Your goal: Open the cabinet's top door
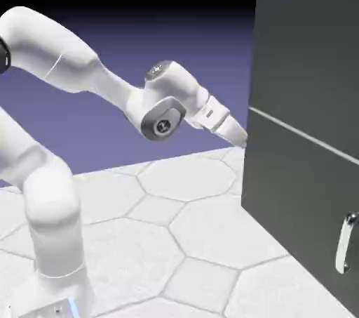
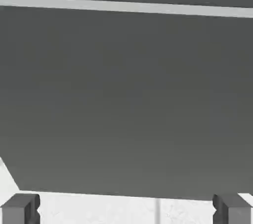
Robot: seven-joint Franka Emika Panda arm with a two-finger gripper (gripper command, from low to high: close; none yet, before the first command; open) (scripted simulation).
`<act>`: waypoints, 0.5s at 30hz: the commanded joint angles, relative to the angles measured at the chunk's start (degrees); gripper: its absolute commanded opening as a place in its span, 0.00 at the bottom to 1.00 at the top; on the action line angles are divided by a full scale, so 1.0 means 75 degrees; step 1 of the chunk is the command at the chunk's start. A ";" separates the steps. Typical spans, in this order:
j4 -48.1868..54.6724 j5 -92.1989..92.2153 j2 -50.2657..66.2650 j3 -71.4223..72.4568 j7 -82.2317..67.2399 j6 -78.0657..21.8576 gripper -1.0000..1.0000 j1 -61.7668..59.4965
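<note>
A: State the condition of the pincer.
B: The pincer point(image 2: 126, 209) is open. In the hand view, its two fingertips point(image 2: 20, 209) stand wide apart at the bottom edge, and the pale floor point(image 2: 118, 209) shows between them.

A: Locate the top door.
B: The top door point(image 1: 305, 50) is the flat dark grey panel above the pincer and to the exterior view's right. It forms the upper front of the cabinet point(image 1: 256, 43).

A: Specify the adjacent parts.
B: A thin pale seam point(image 1: 301, 135) runs beneath the top door. In the exterior view, its near end lies a little above the pincer's tip. The lower panel point(image 1: 287, 190) extends below the seam. Its curved silver handle point(image 1: 345, 243) is lower than the pincer, well apart from it, to the exterior view's right.

A: Is the pincer touching the cabinet?
B: Contact cannot be determined. The tip appears beside the cabinet's edge, angled downward.
</note>
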 commanded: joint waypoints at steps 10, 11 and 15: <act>0.1316 -0.3323 -0.0394 -0.1663 0.2326 0.0339 0.50 0.1439; 0.1447 -0.3655 -0.0434 -0.1829 0.2558 0.0373 0.50 0.1583; 0.1973 -0.4984 -0.0591 -0.2494 0.3489 0.0508 0.50 0.2159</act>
